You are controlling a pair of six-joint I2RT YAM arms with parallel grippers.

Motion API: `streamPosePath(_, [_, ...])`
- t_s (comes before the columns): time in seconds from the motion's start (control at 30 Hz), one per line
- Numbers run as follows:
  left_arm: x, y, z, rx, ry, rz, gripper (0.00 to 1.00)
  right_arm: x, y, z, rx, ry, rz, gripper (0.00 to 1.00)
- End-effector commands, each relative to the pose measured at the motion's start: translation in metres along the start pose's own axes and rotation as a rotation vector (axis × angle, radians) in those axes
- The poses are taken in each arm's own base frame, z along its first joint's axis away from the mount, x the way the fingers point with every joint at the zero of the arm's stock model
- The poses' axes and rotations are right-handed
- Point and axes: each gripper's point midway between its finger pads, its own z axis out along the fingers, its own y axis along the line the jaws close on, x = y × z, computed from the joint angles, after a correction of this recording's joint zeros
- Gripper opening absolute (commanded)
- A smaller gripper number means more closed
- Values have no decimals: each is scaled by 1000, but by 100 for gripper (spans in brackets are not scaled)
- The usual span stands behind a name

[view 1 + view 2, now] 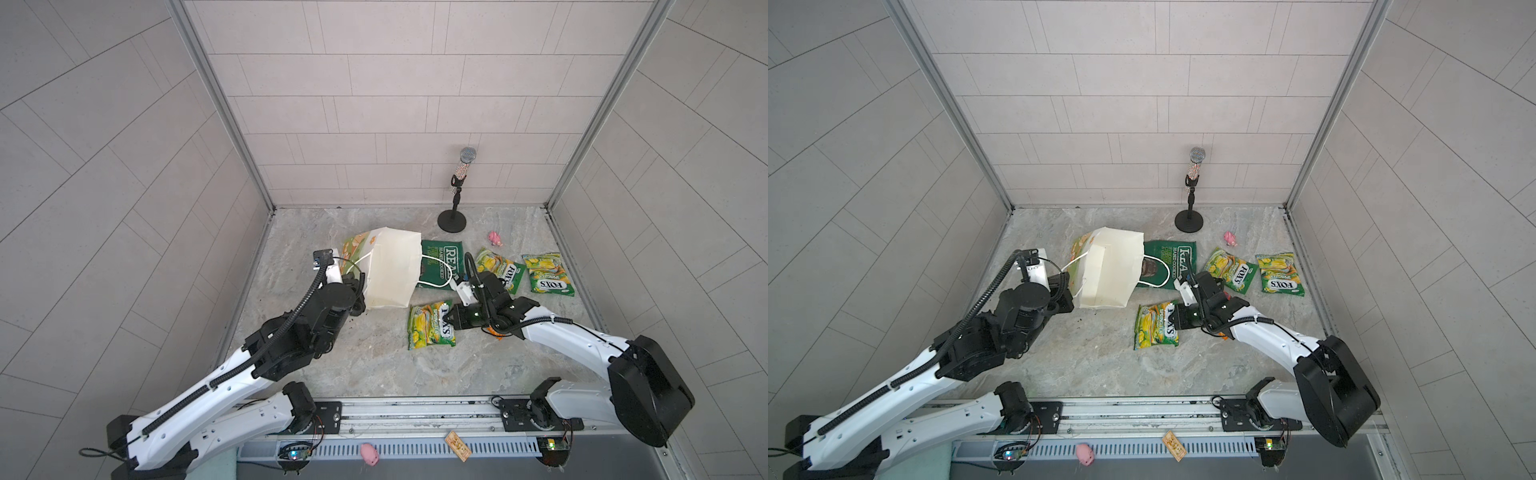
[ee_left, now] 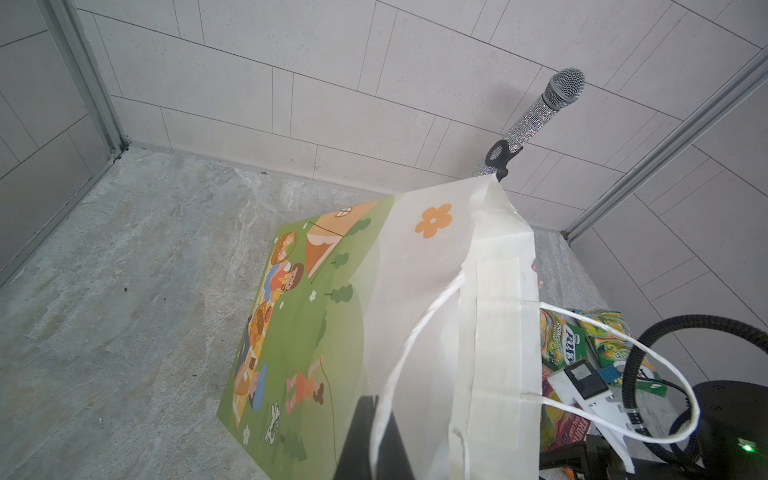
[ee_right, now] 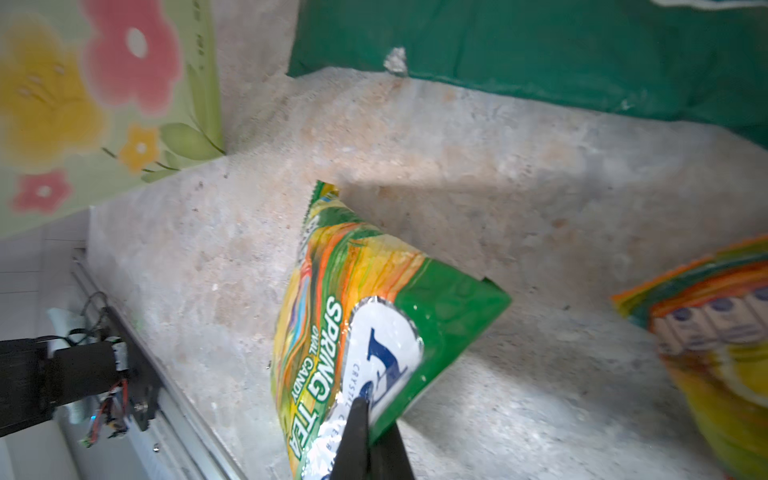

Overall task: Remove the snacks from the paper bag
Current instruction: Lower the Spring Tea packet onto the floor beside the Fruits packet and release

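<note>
Left hand (image 2: 376,415) is clamped on the handle of the paper bag (image 1: 390,270), which tilts over the surface (image 1: 332,365). Right hand (image 3: 365,415) pinches a FOX'S Spring Tea packet (image 1: 430,326) outside the bag. The REAL crisp packet (image 1: 440,259) lies at the bag's mouth, with two other FOX'S packets (image 1: 547,275) further right.
</note>
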Motion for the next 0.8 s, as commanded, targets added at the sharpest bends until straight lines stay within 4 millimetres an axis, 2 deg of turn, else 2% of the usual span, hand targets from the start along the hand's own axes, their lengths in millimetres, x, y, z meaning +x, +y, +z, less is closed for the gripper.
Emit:
streamPosePath(0.0, [-4,-2,1,-1,-16,4,0,9,-27,-3,149,75,-72,0])
streamPosePath(0.27, [-8,-9,5,4,-24,11,0,15,-58,5,312,216,-75,0])
streamPosePath(0.5, [-14,-20,10,30,-23,6,0,2,-66,-8,381,147,-63,33])
streamPosePath(0.6, [-19,-28,14,47,-28,25,0,-5,-64,-18,386,102,-59,40])
streamPosePath(0.77, [-35,-40,24,66,-38,59,0,-12,-63,-34,387,47,-51,42])
